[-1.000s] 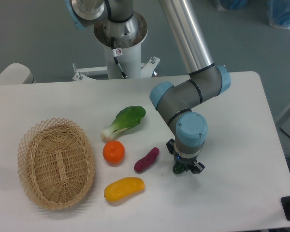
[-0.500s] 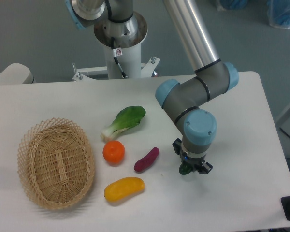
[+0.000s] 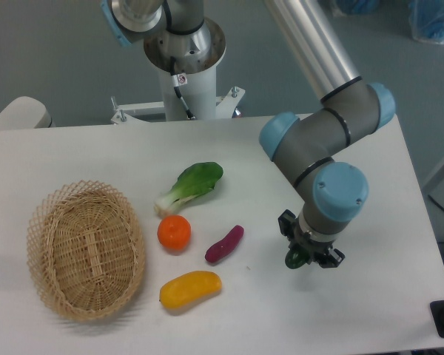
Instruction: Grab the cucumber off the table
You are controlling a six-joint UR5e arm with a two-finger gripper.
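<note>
Right of the small purple eggplant-like piece [image 3: 224,244], with a stretch of bare top between them, the black two-finger end effector [image 3: 308,256] is closed on the small dark green glossy cucumber [image 3: 294,258], of which only a rounded end peeks out at its lower left, so the long axis cannot be read. The cucumber is clear of the large white smooth table [image 3: 370,296], and it sits directly under the wrist. I judge that a further straight lift is open, since the other vegetables lie well to the left of the purple piece's right side and the table's right edge is some way off.
</note>
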